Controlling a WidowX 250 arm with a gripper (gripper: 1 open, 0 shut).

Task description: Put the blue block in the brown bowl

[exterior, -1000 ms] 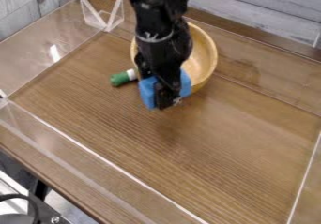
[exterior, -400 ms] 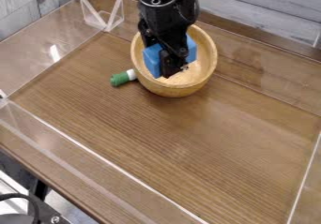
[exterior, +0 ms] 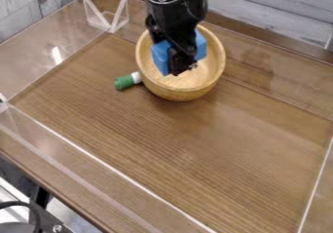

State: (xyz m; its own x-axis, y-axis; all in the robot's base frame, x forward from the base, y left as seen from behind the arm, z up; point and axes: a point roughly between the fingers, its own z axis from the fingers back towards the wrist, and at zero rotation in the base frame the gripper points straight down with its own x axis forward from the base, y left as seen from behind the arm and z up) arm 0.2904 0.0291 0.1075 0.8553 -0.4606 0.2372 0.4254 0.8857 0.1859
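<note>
The brown bowl (exterior: 202,79) sits on the wooden table toward the back, round with thick tan walls. My black gripper (exterior: 177,54) hangs straight down over the bowl's inside, shut on the blue block (exterior: 169,58). The block shows bright blue to the left and right of the near finger, held above the bowl's pale floor. I cannot tell whether the block touches the bowl's inside.
A small green piece (exterior: 127,80) lies on the table just left of the bowl. Clear acrylic walls (exterior: 39,130) fence the tabletop on the left, front and right. A clear stand (exterior: 107,18) is at the back left.
The gripper carried the blue block up from the table in front of the bowl and back over the bowl's inside. It stays shut on the block.
</note>
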